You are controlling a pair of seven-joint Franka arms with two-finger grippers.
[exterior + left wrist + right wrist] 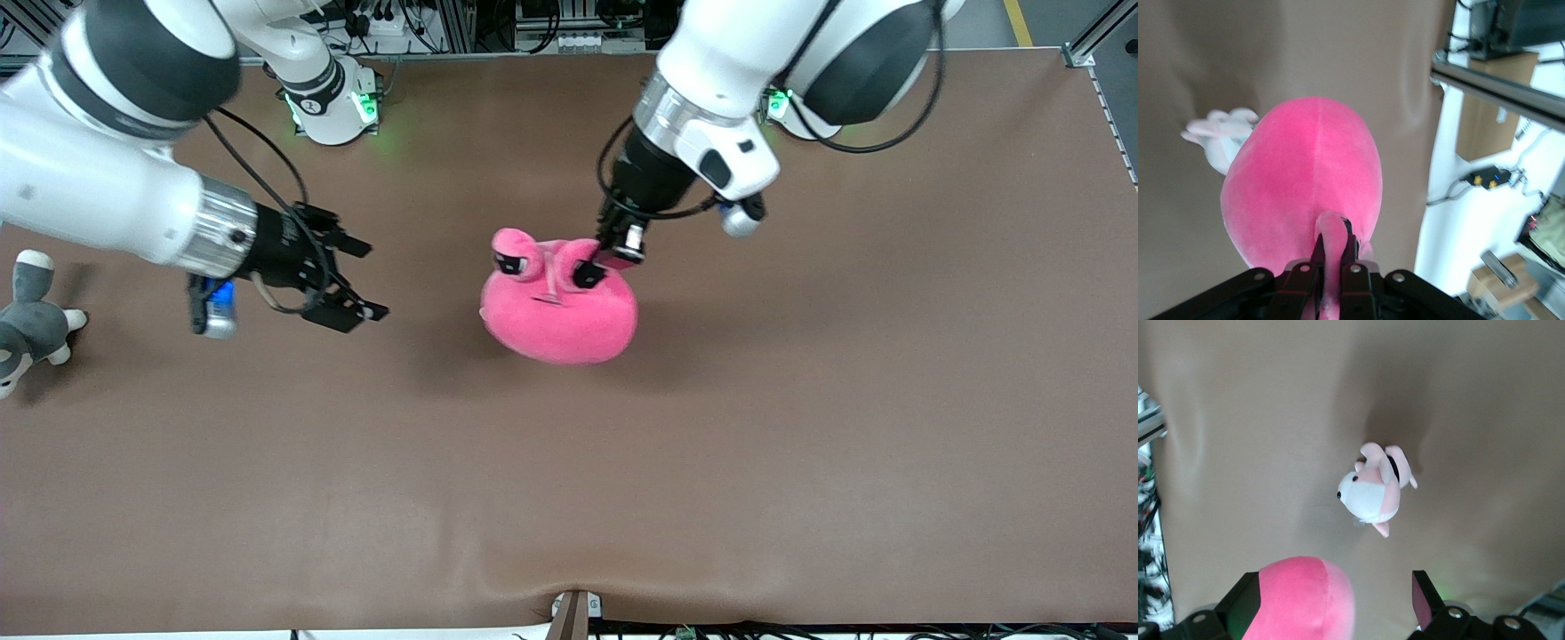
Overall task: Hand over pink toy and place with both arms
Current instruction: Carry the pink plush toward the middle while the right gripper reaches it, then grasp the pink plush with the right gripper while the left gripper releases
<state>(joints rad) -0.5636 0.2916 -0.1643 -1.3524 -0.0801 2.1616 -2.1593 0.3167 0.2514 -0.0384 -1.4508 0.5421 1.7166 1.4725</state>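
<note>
We have the pink toy (558, 307) hanging over mid-table, pinched by one ear nub in our left gripper (597, 267), while our right gripper (342, 276), fingers spread wide and empty, faces it from the right arm's end, nearest for the handover.

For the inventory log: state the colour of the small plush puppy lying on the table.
Pale pink and white, black eye: the small plush puppy, clearest in the right wrist view.

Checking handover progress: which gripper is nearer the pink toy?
Left. The left gripper is shut on an ear nub of the pink toy, holding it up over the table. The right gripper hangs open beside it, toward the right arm's end, not touching.
</note>
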